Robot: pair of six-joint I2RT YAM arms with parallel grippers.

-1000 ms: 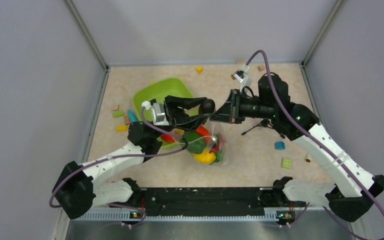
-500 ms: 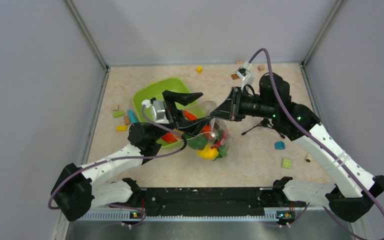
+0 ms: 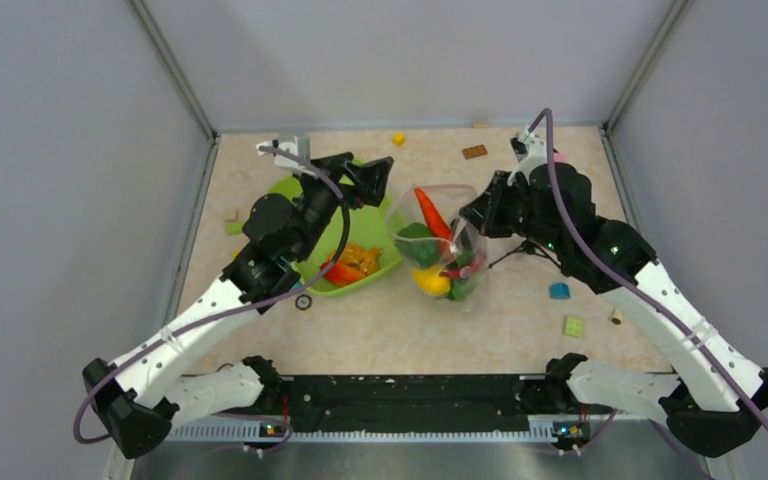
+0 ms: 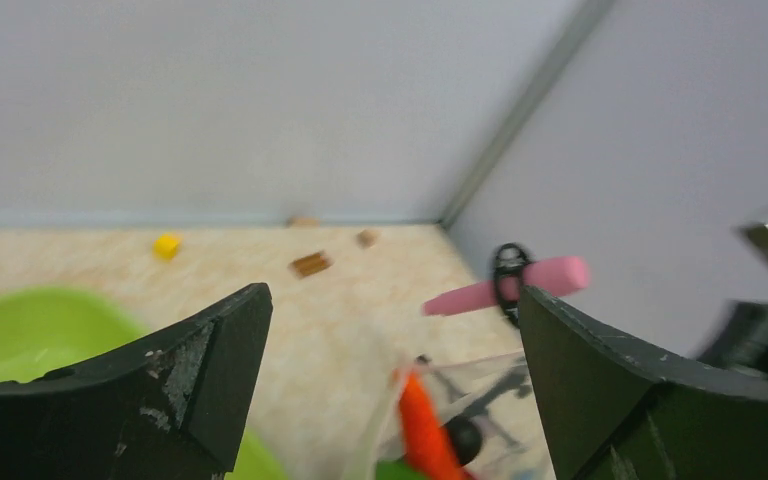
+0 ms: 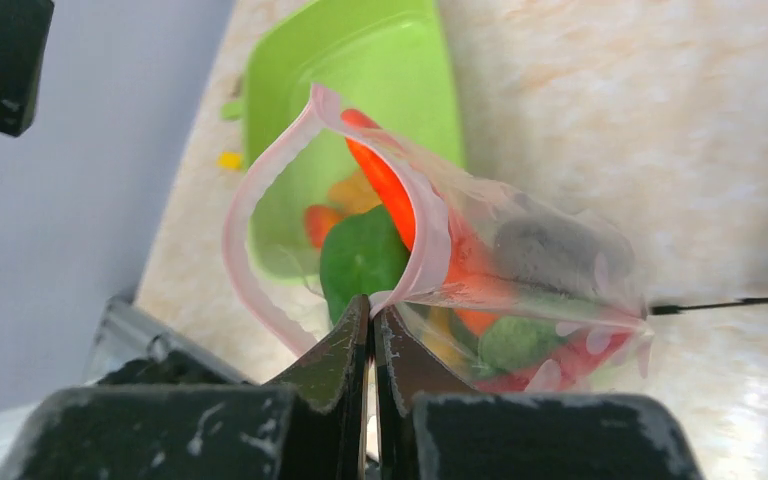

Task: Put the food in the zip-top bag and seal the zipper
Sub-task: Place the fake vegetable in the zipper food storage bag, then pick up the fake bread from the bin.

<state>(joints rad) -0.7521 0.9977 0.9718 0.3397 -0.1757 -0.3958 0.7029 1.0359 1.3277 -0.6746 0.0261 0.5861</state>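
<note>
The clear zip-top bag [image 3: 447, 262] stands on the table right of the tray, mouth up and gaping. Through it show an orange carrot [image 3: 430, 212], a green pepper [image 3: 418, 246] and a yellow lemon [image 3: 430, 281]. My right gripper [image 3: 476, 212] is shut on the pinkish zipper [image 5: 430, 230] at the near rim of the mouth, seen close in the right wrist view with my right gripper [image 5: 372, 306] pinching the strip. A dark eggplant [image 5: 552, 250] lies deeper in the bag. My left gripper [image 3: 368, 176] hangs open and empty over the tray, left of the bag.
The lime-green tray [image 3: 305, 186] holds orange and red food [image 3: 345, 265]. Loose blocks lie about: yellow [image 3: 398, 138], brown [image 3: 474, 151], blue [image 3: 559, 291], green [image 3: 573, 326]. A small black stand [image 3: 525, 250] sits by the bag. Grey walls close in three sides.
My left gripper opened, let a dark piece drop into the bag, then drew back up and left over the tray. My right gripper carried the bag's mouth rightward and farther back.
</note>
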